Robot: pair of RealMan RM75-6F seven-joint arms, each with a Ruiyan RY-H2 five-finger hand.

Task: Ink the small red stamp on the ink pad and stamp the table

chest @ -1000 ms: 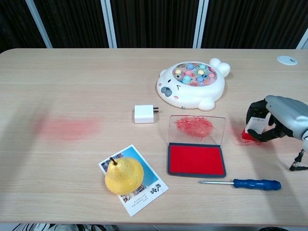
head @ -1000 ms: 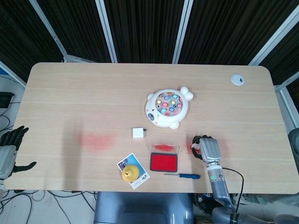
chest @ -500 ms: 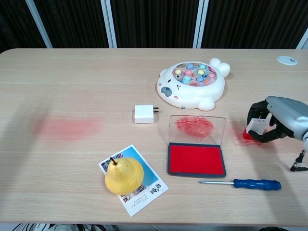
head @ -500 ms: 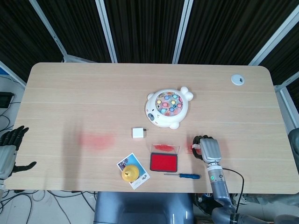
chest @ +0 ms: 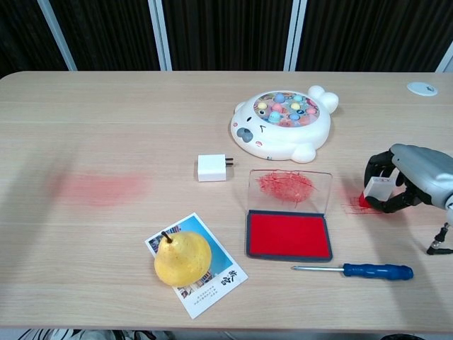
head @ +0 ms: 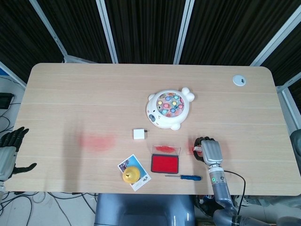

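My right hand (chest: 407, 177) (head: 210, 150) grips the small red stamp (chest: 374, 190), whose red base sits down on the table over a red smear (chest: 352, 205). The stamp's white top shows between the dark fingers (chest: 379, 164); in the head view only a sliver of the stamp (head: 197, 149) shows. The open ink pad (chest: 289, 234) (head: 165, 163) lies to the left of that hand, its clear lid (chest: 290, 189) stained red. My left hand (head: 8, 149) hangs off the table's left edge, fingers apart, holding nothing.
A blue-handled screwdriver (chest: 359, 269) lies in front of the ink pad. A white fish-game toy (chest: 284, 125), a white charger (chest: 211, 168), and a yellow pear (chest: 182, 258) on a photo card (chest: 211, 281) are nearby. A faint red patch (chest: 99, 188) marks the table's left.
My right hand has settled slightly lower with the stamp against the table. The left hand has not moved.
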